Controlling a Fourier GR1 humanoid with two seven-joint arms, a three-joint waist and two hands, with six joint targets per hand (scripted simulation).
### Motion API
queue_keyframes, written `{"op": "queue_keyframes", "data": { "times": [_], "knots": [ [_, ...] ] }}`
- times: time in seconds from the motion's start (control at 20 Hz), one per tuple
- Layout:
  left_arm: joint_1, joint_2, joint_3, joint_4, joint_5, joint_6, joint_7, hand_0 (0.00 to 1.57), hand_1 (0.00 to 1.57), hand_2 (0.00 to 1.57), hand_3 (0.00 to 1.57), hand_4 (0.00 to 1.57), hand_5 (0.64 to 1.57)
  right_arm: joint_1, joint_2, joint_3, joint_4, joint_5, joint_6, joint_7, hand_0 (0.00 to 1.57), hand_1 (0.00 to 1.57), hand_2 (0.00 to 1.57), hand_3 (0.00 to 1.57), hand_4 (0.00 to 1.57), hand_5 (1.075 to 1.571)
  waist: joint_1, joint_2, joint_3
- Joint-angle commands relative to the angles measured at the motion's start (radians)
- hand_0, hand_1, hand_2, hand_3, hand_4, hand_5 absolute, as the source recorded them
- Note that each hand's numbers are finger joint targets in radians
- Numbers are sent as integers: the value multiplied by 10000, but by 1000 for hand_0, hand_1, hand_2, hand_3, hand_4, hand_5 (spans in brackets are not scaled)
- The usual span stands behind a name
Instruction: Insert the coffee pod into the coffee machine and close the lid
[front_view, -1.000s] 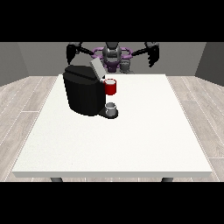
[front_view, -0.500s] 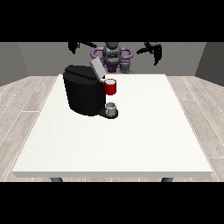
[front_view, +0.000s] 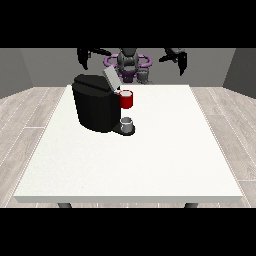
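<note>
The black coffee machine (front_view: 95, 107) stands on the white table (front_view: 150, 160), left of the middle, with its grey lid (front_view: 110, 78) tilted up and open. A red thing at the machine (front_view: 126, 99) sits at its front right. On the machine's base rests a small grey thing (front_view: 127, 124). I cannot tell whether it is the pod. The hand at the view's left (front_view: 83, 57) and the hand at the view's right (front_view: 179, 59) hang high above the far edge, fingers relaxed, holding nothing.
The robot's torso (front_view: 128, 62) is behind the far edge of the table. Wooden floor surrounds the table on all sides. White tabletop stretches in front of and to the right of the machine.
Both arms have shifted only slightly. The machine, the red thing and the grey thing are where they were.
</note>
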Motion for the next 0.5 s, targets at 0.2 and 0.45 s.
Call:
{"op": "queue_keyframes", "data": {
  "times": [0.2, 0.45],
  "knots": [
    [1036, -90, -760, -1768, 260, 568, 214, 0, 0, 0, 0, 323, 1571, -1324, -466, -465, 735, -855, 516, 1041, 0, 0, 0, 0, 149, 1571, -209, 789, -3],
    [940, 287, -472, -2803, 818, 368, 714, 0, 0, 0, 0, 371, 1571, -2100, -138, -62, 1085, -482, 59, 594, 0, 0, 0, 0, 0, 1571, -288, 1562, -3]
  ]
}}
